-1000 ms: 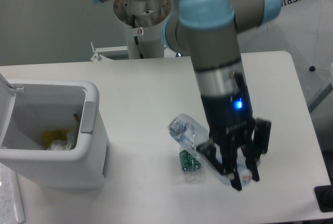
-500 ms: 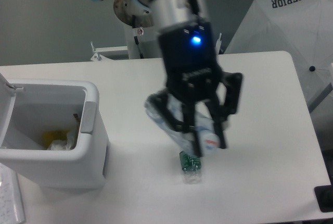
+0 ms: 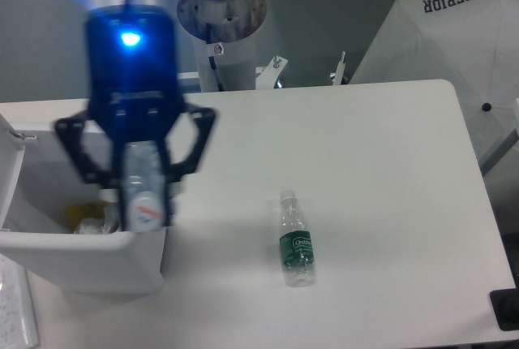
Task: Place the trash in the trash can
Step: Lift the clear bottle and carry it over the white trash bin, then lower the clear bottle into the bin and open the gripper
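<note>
Now gripper [image 3: 138, 195] over trash can [image 3: 81, 264].

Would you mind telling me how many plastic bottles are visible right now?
2: one bluish bottle held in the gripper over the trash can, one green-labelled bottle lying on the table.

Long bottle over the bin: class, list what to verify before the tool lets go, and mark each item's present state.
1. Long bottle held in the tool: ok, fingers flank it.
2. Trash can lid raised: ok, the opening shows.
3. Bottle inside the rim line: cannot tell; it overlaps the can's right wall from this single blurred view.
4. Room inside the can: ok, only some yellow and clear scraps show at the bottom.
5. Short green-label bottle still to collect: not ok, it lies on the table, apart from the can.
</note>
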